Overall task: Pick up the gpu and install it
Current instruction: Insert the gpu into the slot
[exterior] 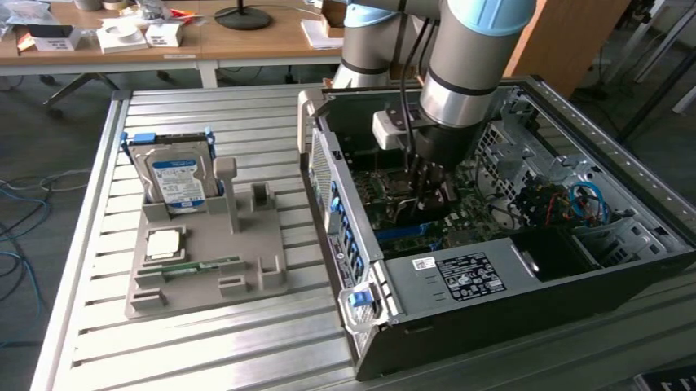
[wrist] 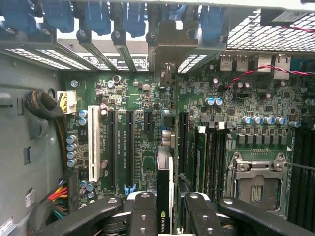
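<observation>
Two black metal fingers (wrist: 142, 212) of the gripper (wrist: 166, 209) are seen in the wrist view pressed against opposite faces of the gpu (wrist: 165, 169), a thin, flat, dark circuit card pinched edge-on between them. Its silver metal end bracket (wrist: 168, 46) is found at the far end, among the blue plastic slot latches (wrist: 96, 14) at the case's rear wall. The card is held over the green motherboard (wrist: 142, 98), between the long black expansion slots (wrist: 129, 147) and the black memory slots (wrist: 209, 157); whether its lower edge is seated in a slot cannot be told. In the exterior view, the grey and light-blue robot arm (exterior: 473, 65) is extended down into the open black and silver computer case (exterior: 571, 110), which is laid on its side on a slatted aluminium table (exterior: 218, 346). Towards the exterior view's left, beside the case, a grey plastic holder tray (exterior: 261, 281) is set on the table. A boxy silver hard drive with a blue label (exterior: 176, 181) is stood upright in it, and a square silver processor chip (exterior: 163, 243) and a short green memory stick (exterior: 202, 266) are laid flat in it.
</observation>
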Robot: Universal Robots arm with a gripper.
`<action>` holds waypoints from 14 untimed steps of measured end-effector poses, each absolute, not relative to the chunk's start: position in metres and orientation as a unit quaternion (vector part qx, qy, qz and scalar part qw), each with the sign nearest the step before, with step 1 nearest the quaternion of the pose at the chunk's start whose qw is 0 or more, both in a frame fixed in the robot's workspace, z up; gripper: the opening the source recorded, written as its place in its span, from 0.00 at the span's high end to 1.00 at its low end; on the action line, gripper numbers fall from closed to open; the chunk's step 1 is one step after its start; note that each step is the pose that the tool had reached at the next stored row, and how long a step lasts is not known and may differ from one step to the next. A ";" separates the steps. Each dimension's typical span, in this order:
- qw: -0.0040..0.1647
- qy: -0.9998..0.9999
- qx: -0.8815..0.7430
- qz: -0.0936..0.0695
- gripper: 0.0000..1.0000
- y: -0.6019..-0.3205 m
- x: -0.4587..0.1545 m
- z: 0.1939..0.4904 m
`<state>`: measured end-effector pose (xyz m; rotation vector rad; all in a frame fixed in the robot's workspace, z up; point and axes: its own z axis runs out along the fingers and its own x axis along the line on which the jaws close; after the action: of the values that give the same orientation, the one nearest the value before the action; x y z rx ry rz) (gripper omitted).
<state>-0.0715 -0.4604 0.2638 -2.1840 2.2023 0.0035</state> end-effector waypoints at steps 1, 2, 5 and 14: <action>0.020 0.710 -0.704 0.001 0.74 -0.460 -0.072 0.264; 0.020 0.710 -0.704 0.001 0.74 -0.460 -0.072 0.264; 0.020 0.710 -0.704 0.001 0.74 -0.460 -0.072 0.264; 0.020 0.710 -0.704 0.001 0.74 -0.460 -0.074 0.264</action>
<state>-0.0744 -0.4604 0.2638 -2.1839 2.2022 0.0036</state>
